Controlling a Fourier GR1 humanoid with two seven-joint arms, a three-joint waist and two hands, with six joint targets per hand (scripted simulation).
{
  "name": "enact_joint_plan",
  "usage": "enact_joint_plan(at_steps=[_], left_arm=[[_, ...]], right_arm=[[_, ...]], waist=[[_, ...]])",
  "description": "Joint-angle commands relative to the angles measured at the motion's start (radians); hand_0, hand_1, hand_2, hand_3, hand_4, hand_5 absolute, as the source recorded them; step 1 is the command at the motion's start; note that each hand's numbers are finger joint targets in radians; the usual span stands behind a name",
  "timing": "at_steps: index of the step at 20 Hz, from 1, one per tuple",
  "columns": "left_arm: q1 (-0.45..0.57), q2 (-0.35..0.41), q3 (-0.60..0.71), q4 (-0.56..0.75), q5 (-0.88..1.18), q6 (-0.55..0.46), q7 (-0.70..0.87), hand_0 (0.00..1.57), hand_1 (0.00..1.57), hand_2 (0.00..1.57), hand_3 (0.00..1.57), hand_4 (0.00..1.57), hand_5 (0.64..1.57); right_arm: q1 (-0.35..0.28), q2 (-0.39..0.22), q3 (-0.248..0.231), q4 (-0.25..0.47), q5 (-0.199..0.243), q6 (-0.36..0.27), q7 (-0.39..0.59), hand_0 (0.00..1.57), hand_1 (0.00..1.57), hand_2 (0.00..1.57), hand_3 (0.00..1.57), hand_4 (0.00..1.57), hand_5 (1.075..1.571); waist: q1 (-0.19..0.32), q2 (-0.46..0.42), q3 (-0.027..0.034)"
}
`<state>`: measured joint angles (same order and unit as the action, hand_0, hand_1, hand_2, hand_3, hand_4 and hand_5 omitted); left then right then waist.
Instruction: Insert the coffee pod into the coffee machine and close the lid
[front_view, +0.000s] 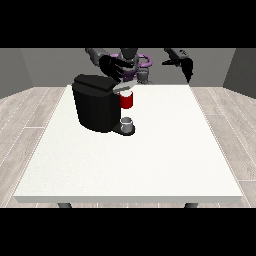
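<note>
A black coffee machine (95, 103) stands on the white table (150, 155) at the view's left of centre. Its lid (96, 82) is tilted partly up at its front. A red part (127, 100) shows at the machine's front under the lid's edge; whether it is the pod I cannot tell. Below it a small grey cup (127, 123) rests on the machine's base. The hand at the view's left (111, 67) hovers just above the lid's rear right corner with fingers spread. The hand at the view's right (183, 63) hangs in the air above the table's far right edge, fingers relaxed and pointing down.
The table's far edge runs just behind the machine. Wooden floor surrounds the table on all sides. The robot's torso (132, 62) stands behind the far edge.
</note>
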<state>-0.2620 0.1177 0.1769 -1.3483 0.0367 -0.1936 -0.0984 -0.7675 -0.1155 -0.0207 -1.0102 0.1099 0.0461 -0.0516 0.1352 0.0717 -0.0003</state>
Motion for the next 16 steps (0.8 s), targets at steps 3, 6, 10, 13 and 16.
enact_joint_plan(at_steps=[3,6,10,13,16], left_arm=[[0.015,-0.011,-0.020,-0.004,-0.006,-0.002,-0.075,0.00,0.00,0.00,0.00,0.18,1.571],[0.044,-0.035,-0.041,-0.020,-0.021,0.020,-0.088,0.00,0.00,0.00,0.00,0.17,1.571],[0.079,-0.064,-0.076,-0.007,-0.029,0.009,-0.118,0.00,0.00,0.00,0.00,0.19,1.571],[0.084,-0.079,-0.072,-0.023,-0.020,0.035,-0.085,0.00,0.00,0.00,0.00,0.19,1.571],[0.068,-0.036,-0.015,0.029,-0.001,0.039,-0.066,0.00,0.00,0.00,0.00,0.19,1.571]], right_arm=[[-0.026,0.020,0.013,0.015,0.034,-0.011,-0.025,0.00,0.00,0.00,0.00,0.14,1.571],[-0.023,0.032,-0.001,0.010,0.007,0.013,-0.013,0.00,0.00,0.00,0.00,0.12,1.571],[-0.008,0.105,0.046,-0.027,0.006,0.020,-0.013,0.00,0.00,0.00,0.00,0.13,1.571],[0.105,0.113,0.085,-0.067,-0.052,0.059,-0.118,0.00,0.00,0.00,0.00,0.35,1.571],[0.218,0.115,0.131,-0.142,-0.151,0.051,-0.120,0.00,0.00,0.00,0.00,0.29,1.571]], waist=[[-0.003,0.002,0.0001],[-0.012,-0.027,0.0002],[-0.033,-0.071,0.0001],[-0.048,-0.100,0.0004],[-0.114,-0.144,0.0004]])
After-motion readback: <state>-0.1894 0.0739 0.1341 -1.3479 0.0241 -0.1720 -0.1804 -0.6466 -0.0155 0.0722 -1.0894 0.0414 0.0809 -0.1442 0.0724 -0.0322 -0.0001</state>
